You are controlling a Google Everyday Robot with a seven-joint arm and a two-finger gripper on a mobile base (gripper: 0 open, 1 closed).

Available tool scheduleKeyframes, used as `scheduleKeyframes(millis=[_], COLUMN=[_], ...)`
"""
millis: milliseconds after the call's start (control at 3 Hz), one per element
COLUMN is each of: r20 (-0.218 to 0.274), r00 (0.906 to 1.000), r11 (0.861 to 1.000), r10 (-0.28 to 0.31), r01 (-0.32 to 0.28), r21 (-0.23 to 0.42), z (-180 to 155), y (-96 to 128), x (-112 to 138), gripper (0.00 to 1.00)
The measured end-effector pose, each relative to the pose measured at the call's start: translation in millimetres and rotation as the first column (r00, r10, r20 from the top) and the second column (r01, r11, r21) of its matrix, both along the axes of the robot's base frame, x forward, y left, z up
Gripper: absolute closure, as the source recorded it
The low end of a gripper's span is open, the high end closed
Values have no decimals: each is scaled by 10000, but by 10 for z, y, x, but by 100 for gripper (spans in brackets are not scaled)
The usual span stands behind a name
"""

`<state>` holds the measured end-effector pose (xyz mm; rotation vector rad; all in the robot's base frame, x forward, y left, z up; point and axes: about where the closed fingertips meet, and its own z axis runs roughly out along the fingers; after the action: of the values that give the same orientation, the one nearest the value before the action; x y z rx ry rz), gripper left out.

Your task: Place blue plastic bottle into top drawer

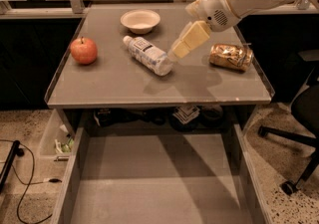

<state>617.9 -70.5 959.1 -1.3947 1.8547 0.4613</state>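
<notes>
Nearest me the top drawer [159, 188] stands pulled out at 6 o'clock, its grey floor bare, so the drop zone is ready. Above it is the bench [124, 91], with a raised lip along its front edge that I must clear on the way out.

The bottle [148, 55] lies on its side near the middle of the bench, with its cap toward 10 o'clock and its base toward 4 o'clock. The claw [178, 51] hangs at about 3 o'clock from the bottle, tip just beside the base end. It is open, but I cannot tell whether it touches the plastic. It grips nothing that I can see.

I judge the step in hand to be the reach and grasp. To do it well I would:
- turn the wrist so the jaws close across the body, on the 1-to-7 line, not along its length;
- come down over the label, mid-body, since a round bottle pinched near one end may roll or swing;
- squeeze gently, as thin plastic will likely give.

The can [231, 56] at 3 o'clock sits near the arm's path, so I would keep the elbow high. The apple [83, 50] at 9 o'clock and the bowl [140, 20] at 12 o'clock, farthest off, are well apart from the work.
</notes>
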Motion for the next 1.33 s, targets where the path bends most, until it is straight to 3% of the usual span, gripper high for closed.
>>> scheduleKeyframes(millis=[333,1000,1333], r20=[-1,-767,-1195], r00=[10000,9968,9914], r11=[10000,9963,9885], r10=[0,-211,-534], r01=[0,274,695], r21=[1,814,1345], z=[-1,-508,-660], y=[1,546,699], x=[0,266,410], gripper=[0,0,0])
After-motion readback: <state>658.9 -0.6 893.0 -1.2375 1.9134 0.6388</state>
